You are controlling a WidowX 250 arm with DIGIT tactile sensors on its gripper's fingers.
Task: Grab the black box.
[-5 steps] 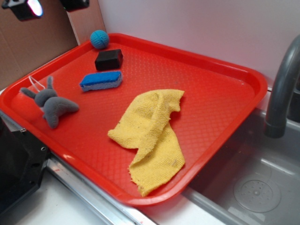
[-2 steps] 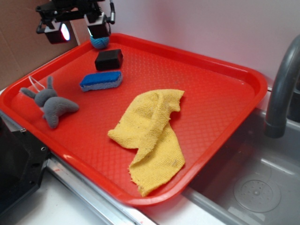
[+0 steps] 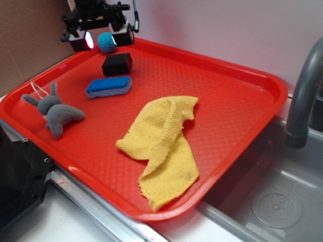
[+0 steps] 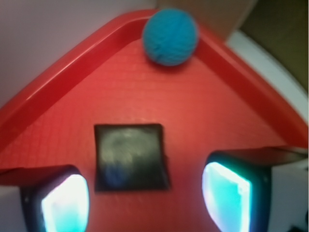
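The red plastic tray holds the small matte black box, a blue sponge, teal knitted ball, grey plush toy and yellow cloth. The gripper hangs spread wide above the box, touching nothing.

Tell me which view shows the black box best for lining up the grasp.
Wrist. The black box sits large in frame between the open gripper fingers, top face and edges visible, though blurred. The exterior view shows it small but sharp near the tray's far corner, between the blue ball and the sponge.

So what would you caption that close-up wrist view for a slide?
Open end effector poised above the black box on the red tray, teal ball in the corner.
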